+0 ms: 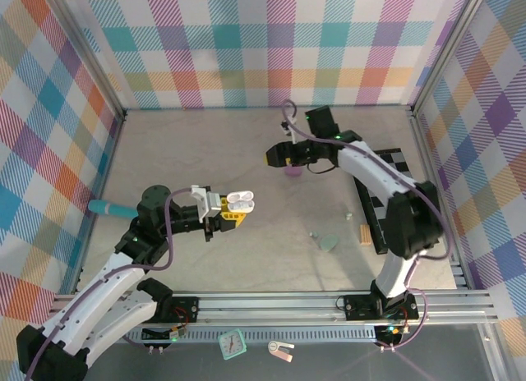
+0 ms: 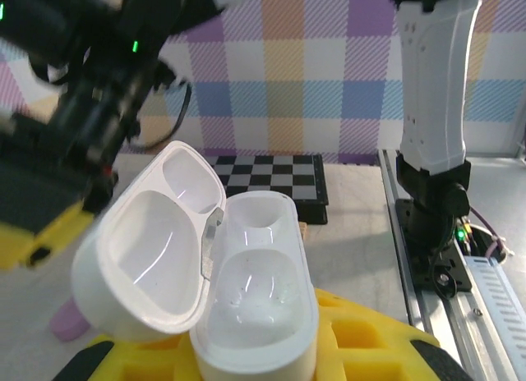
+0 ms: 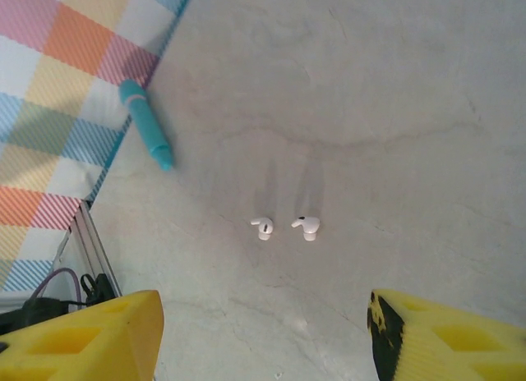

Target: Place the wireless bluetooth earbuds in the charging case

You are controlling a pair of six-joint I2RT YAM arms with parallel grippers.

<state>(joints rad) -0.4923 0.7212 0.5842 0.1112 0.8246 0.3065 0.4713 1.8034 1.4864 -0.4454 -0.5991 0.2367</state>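
1. Lying side by side on the pale table (image 3: 394,110), close together but not touching, the two white earbuds (image 3: 306,227) sit below the right gripper (image 3: 263,340). Its yellow fingers stand wide apart with nothing between them.
2. The charging case (image 2: 259,299) is off the table, clamped at its base by the left gripper (image 1: 223,213). Its lid (image 2: 148,258) is swung open to one side, and both wells look empty.
3. The step in hand looks like picking up the first bud. It is best to centre the jaws over one bud alone, descend straight, and close gently across its body, so the neighbour is not knocked and the bud does not squirt out.
4. The right wrist view makes the buds plain, along with a teal marker (image 3: 146,122) near the wall. From overhead the buds are too small to make out.
5. The left wrist view looks straight into the case's wells, which overhead are a small white patch. It also catches a pink object (image 2: 70,319) on the table beyond.
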